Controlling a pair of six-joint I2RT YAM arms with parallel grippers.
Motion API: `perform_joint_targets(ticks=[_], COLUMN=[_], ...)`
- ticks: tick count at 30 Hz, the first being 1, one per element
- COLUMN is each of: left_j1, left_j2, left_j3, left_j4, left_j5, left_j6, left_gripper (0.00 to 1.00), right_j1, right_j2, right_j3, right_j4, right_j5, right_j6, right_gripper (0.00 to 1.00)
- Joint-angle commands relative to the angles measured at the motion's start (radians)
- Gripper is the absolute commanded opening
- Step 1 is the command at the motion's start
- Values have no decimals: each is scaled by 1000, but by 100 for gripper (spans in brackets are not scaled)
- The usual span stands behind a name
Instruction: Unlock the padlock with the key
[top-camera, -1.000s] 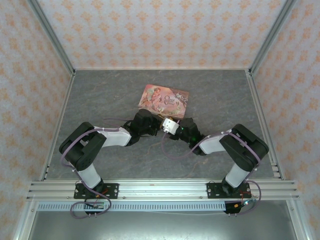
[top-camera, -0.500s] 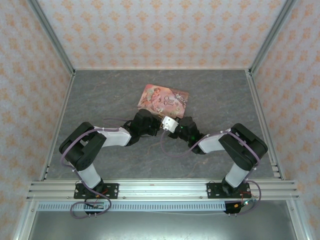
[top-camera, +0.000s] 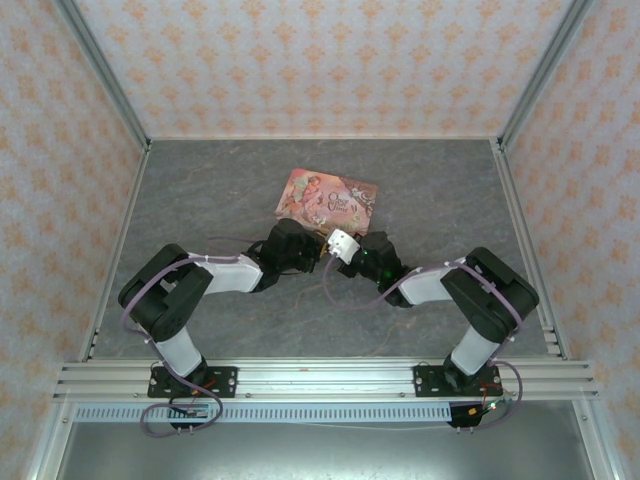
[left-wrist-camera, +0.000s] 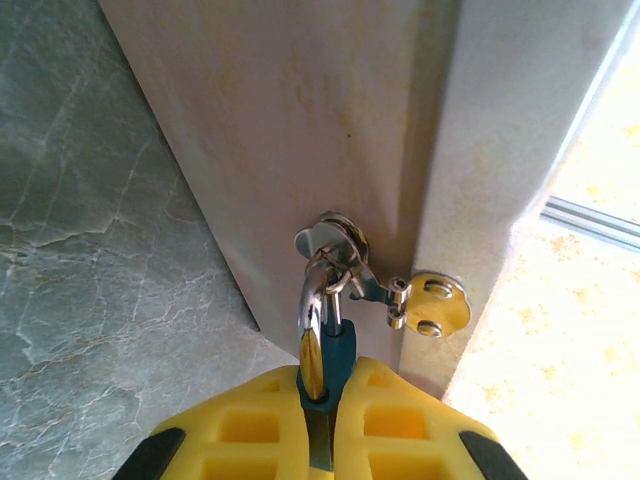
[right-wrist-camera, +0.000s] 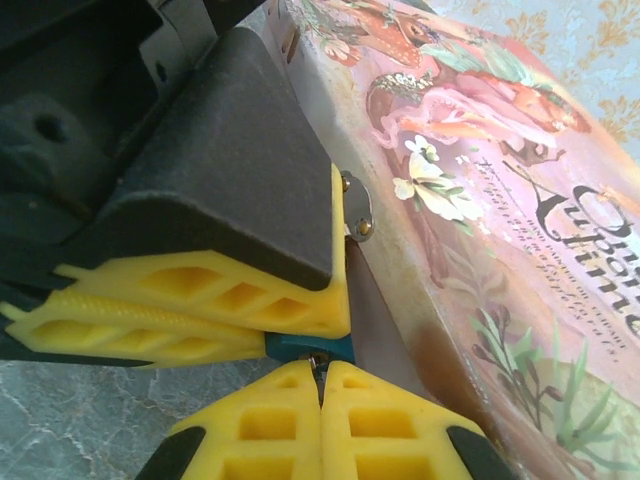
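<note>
a: what carries everything here?
b: a grey marbled counter (top-camera: 200, 190), walled in by patterned panels.
a: and what lies on it?
b: a pink illustrated tin (top-camera: 328, 198), lying flat near the middle, slightly toward the far side.

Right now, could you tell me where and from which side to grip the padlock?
Grip the padlock by its teal body, from the end opposite the shackle, which is hooked through the hasp on the tin, leaving just the body free.
</note>
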Motion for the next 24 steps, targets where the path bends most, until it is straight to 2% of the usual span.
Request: perform_joint_targets(ticks=[1,2,4,8,17,21,24], left_j1=[4,4,5,5,32,64,103], left_j2=[-40,-37,-39,-66,-164,-240,-289], left_j3=[17,17,14,-2,-49,-28,-36], left_j4=[33,33,33,-15,-85,-228,-280], left_j5=[-4,-4,-6,-37,-76,-100,-107], left_j6=[33,34,44,68,139,229,265], left_gripper=[0,0,10,20,43,54,58], right_j1=[-7,-7,-6,-4,-4,-11,-26], right_j2=[-18,-13,-1,0,-45,-57,-49], right_j3=[22,23,19,13,27,19,19], right_j4=[-58,-54,-40,-39,-157,-170,-154], right_j5=[-35,-32,-33,-10,-9,-74,-163], right_j6=[77,94,119,141,288,402,524], right_gripper=[0,0,0,0,0,0,0])
